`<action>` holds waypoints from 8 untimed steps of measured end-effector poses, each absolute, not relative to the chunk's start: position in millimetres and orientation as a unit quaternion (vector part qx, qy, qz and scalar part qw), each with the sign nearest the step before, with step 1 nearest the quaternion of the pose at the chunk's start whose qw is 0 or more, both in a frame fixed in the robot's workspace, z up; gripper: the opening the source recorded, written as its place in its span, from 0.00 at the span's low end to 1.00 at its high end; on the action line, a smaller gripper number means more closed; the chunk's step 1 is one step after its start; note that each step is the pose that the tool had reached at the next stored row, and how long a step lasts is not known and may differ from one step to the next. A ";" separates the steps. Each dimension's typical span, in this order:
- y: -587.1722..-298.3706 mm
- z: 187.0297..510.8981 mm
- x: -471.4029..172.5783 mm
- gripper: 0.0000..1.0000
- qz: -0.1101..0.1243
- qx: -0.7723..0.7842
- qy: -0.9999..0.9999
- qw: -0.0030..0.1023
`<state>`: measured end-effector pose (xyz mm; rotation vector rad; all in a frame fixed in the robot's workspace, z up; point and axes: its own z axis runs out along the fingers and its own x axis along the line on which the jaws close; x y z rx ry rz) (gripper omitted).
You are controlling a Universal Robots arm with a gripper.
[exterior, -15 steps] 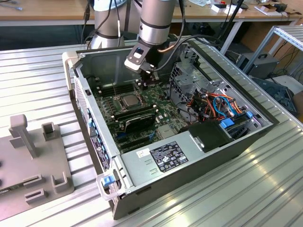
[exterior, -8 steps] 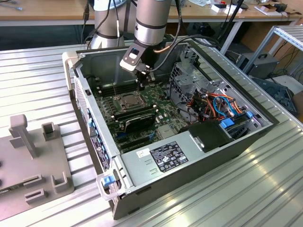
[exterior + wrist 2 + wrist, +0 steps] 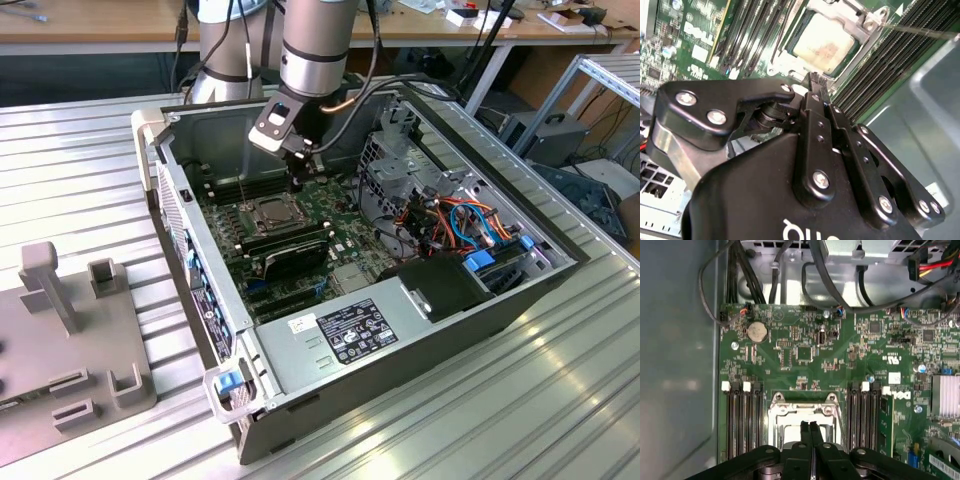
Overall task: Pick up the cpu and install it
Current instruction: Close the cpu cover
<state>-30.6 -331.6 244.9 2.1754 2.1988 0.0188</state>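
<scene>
I am hovering my black tool [image 3: 810, 427] just above the metal-framed socket [image 3: 777, 412], its fingers pressed together and gripping nothing. The small silver-grey square cpu [image 3: 824, 44] is lying in that socket, under my fingertips. The grey computer case [image 3: 420, 370] is lying open-side up on the ribbed aluminium worktop [image 3: 80, 150], likely so I can reach in from above. Wooden benches [image 3: 100, 20] are standing behind.

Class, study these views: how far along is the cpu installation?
Done: the cpu appears to lie inside the socket frame. In hand: nothing; the gripper is shut and empty just above the socket frame. Left: the thin lever seems raised, so the cpu looks not yet locked down.
</scene>
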 end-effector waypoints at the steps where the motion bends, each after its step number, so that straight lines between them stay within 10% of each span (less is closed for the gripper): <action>1: -331.5 244.0 -36.7 0.11 0.006 0.703 0.711 0.024; 8: -331.6 238.3 -65.1 0.11 0.005 0.703 0.711 0.025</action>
